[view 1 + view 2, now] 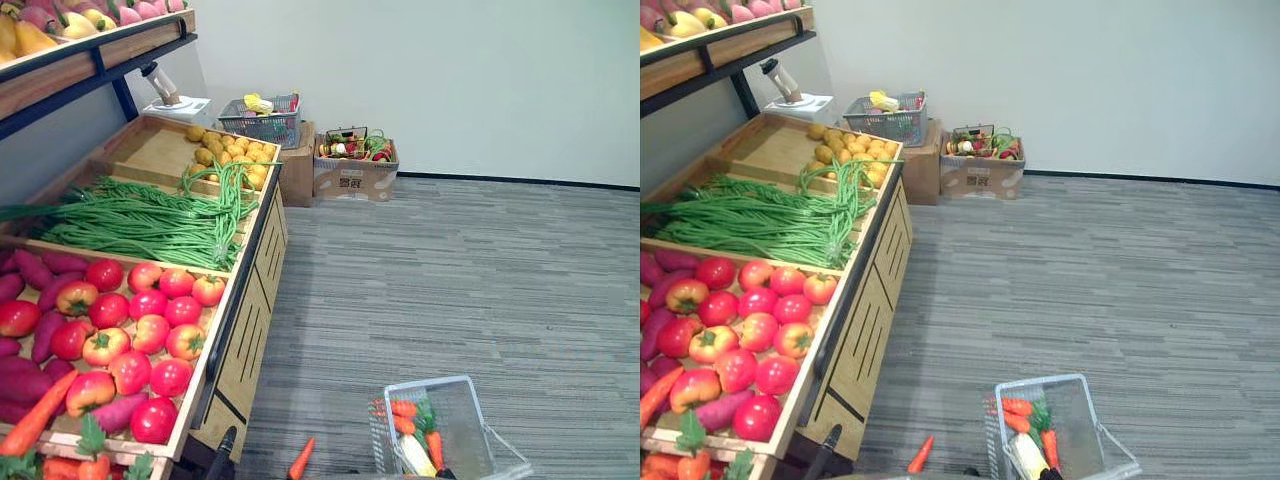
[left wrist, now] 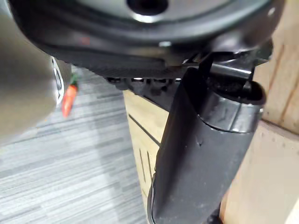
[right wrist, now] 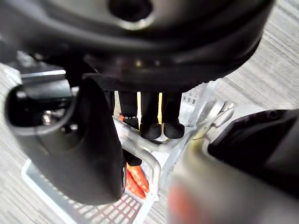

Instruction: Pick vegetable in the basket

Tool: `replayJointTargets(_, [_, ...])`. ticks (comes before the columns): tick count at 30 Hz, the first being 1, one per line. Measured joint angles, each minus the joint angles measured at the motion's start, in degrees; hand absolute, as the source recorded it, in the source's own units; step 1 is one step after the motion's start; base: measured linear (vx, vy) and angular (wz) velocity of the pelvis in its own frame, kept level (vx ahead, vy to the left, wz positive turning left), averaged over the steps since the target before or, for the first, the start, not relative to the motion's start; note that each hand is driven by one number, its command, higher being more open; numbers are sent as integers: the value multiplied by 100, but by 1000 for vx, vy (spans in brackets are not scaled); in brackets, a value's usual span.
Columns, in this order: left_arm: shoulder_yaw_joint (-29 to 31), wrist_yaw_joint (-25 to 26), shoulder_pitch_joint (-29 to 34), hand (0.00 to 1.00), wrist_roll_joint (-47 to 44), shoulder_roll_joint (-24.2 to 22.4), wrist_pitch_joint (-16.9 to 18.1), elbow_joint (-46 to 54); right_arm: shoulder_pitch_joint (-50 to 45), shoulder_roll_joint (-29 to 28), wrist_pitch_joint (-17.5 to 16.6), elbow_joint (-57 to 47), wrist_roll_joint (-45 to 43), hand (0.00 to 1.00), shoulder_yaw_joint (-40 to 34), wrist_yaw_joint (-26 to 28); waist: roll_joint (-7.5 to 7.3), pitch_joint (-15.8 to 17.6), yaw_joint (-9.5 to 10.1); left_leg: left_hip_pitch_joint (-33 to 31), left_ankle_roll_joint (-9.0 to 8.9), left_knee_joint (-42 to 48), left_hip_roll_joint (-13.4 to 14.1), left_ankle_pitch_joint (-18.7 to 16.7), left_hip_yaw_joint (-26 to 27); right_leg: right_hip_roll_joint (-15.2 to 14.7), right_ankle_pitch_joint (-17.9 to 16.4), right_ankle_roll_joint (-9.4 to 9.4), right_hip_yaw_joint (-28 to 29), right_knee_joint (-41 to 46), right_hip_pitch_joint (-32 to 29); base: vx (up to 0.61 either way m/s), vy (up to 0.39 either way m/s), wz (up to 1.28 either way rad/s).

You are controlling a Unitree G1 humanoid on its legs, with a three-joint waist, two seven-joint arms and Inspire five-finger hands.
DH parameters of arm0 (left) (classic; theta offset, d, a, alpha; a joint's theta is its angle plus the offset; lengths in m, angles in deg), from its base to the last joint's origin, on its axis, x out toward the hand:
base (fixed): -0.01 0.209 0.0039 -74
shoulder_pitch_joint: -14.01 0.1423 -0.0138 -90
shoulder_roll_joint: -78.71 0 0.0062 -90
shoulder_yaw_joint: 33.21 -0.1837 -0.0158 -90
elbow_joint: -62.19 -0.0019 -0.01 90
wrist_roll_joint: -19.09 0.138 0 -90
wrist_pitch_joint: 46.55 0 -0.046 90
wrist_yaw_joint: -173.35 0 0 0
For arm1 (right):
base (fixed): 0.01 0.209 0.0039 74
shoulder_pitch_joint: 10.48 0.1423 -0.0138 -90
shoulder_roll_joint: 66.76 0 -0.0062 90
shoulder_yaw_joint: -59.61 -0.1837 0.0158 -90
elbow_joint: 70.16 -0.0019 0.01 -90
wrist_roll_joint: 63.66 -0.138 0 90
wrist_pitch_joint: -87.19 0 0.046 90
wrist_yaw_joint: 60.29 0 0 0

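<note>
A grey wire basket (image 1: 430, 384) hangs low over the carpet at the lower right. It holds carrots (image 1: 405, 409) and a pale corn cob (image 1: 415, 455). My right hand (image 3: 152, 122) is shut on the basket's handle (image 3: 148, 154), with the fingers curled over the bar. One loose carrot (image 1: 301, 458) lies on the floor between the basket and the stand, and also appears as the carrot (image 2: 69, 98) in the left wrist view. My left hand (image 2: 201, 154) hangs relaxed beside the stand's wooden front, holding nothing. It shows as a dark tip (image 1: 222, 448) at the bottom edge.
The wooden produce stand (image 1: 245, 330) fills the left, with tomatoes (image 1: 150, 330), purple sweet potatoes (image 1: 35, 270), long green beans (image 1: 150, 225) and yellow fruit (image 1: 235, 155). By the far wall stand another grey basket (image 1: 262, 122) and a cardboard box (image 1: 355, 178) of produce.
</note>
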Motion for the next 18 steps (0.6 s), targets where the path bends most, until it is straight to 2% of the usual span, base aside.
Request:
replayJointTargets(3, [2,-140,-87,100,103,-21,82,-130,-14,37,-71,12,73,0,-3,0,67,-36,-4,172,-7,-171,-18,81,139,1,8,26,43,-14,11,150,58,-14])
replayJointTargets(13, [-117,-292,-351,100,99,-16,181,-191,13,29,-126,43,140,0,0,-18,68,-43,19,384,-5,-259,-40,81,243,-27,51,107,-8,-422,325,43,40,-4])
replayJointTargets(15, [-119,-287,-349,100,94,-17,178,-183,36,36,-125,41,202,0,2,-18,48,-24,30,379,-7,-259,-15,74,244,-47,-35,80,-150,-449,326,-79,-8,2])
replayJointTargets(16, [-124,-281,-336,100,93,-17,178,-170,39,38,-133,39,253,0,1,-18,51,-24,41,380,-20,-258,10,56,244,-92,-54,90,-400,-441,329,-69,-14,2])
replayJointTargets(18, [-124,-250,-292,100,84,-10,178,-157,43,38,-130,38,299,0,2,-20,34,-18,44,385,-52,-223,52,15,252,-64,-12,144,-448,-438,346,-48,-23,-3])
